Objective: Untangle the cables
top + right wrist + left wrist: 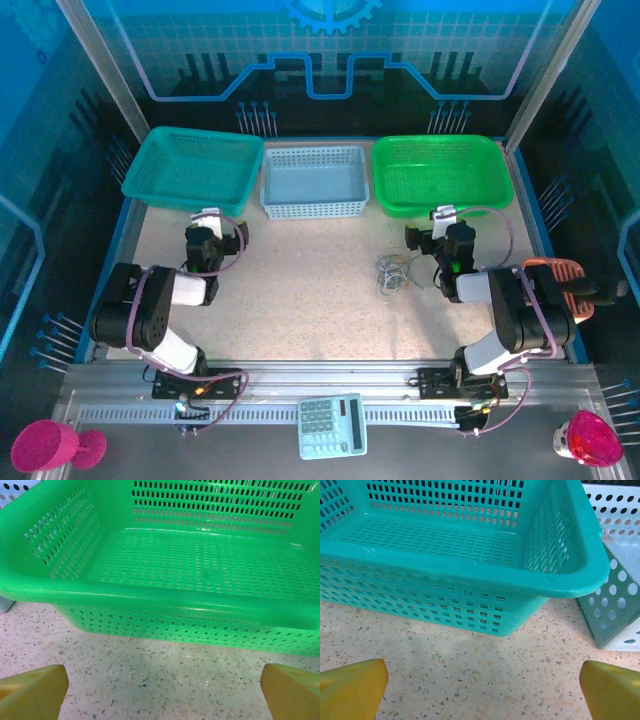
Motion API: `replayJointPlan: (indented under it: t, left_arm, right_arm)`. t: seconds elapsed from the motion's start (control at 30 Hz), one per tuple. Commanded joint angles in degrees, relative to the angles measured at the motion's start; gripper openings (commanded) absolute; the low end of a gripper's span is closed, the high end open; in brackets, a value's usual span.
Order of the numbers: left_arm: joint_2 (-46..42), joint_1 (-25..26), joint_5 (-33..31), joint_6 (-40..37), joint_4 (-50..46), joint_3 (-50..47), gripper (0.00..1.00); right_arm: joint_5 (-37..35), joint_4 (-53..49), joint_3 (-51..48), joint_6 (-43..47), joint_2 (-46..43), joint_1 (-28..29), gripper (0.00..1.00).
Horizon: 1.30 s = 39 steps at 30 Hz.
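- Top view: the cables (395, 272) lie in one clump on the speckled desk (310, 290), just in front of the green basket (437, 175). I judge nothing is untangled yet. Blue panels enclose the cell.
- Left wrist: my left gripper (481, 680) is spread and empty, facing the teal basket (470, 555), well left of the green basket.
- Right wrist: my right gripper (162, 680) is spread and empty, facing the green basket.

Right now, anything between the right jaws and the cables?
Nothing: in the top view that short stretch is bare table right up to the cables.
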State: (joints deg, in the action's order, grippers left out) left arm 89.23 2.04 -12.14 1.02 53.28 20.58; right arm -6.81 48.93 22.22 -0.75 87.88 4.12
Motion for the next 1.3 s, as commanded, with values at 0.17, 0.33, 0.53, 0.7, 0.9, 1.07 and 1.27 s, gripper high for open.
replayJointPlan:
  t: [0.17,0.33,0.53,0.7,0.9,1.07,1.27]
  left_arm:
    - [-0.01,0.06,0.89,-1.02,1.48,0.77,0.99]
    - [-0.02,-0.6,1.64,-0.32,0.95,1.0,0.99]
    - [-0.04,-1.03,2.05,0.04,0.69,1.09,0.99]
    - [0.02,-1.0,2.04,0.04,0.69,1.0,0.99]
    - [-0.08,-1.0,2.21,0.04,1.03,0.87,0.99]
    - [-0.52,-0.99,3.36,-0.54,4.6,-1.11,0.99]
    - [-7.36,-0.82,1.21,-0.16,-2.35,-0.54,0.99]
  right_arm:
    - [0.24,1.0,0.91,0.94,0.07,0.06,1.0]
    - [0.49,0.73,1.07,0.93,0.02,-0.09,1.0]
    - [1.05,0.69,1.07,0.84,0.01,-0.42,1.0]
    - [1.13,0.73,1.02,0.78,0.0,-0.42,1.0]
    - [1.53,0.78,0.91,0.75,0.01,-0.58,1.0]
    - [-0.47,0.89,0.08,-0.21,-2.12,-0.67,1.0]
    - [-4.13,-4.11,-0.86,-1.19,-10.01,-0.54,1.0]
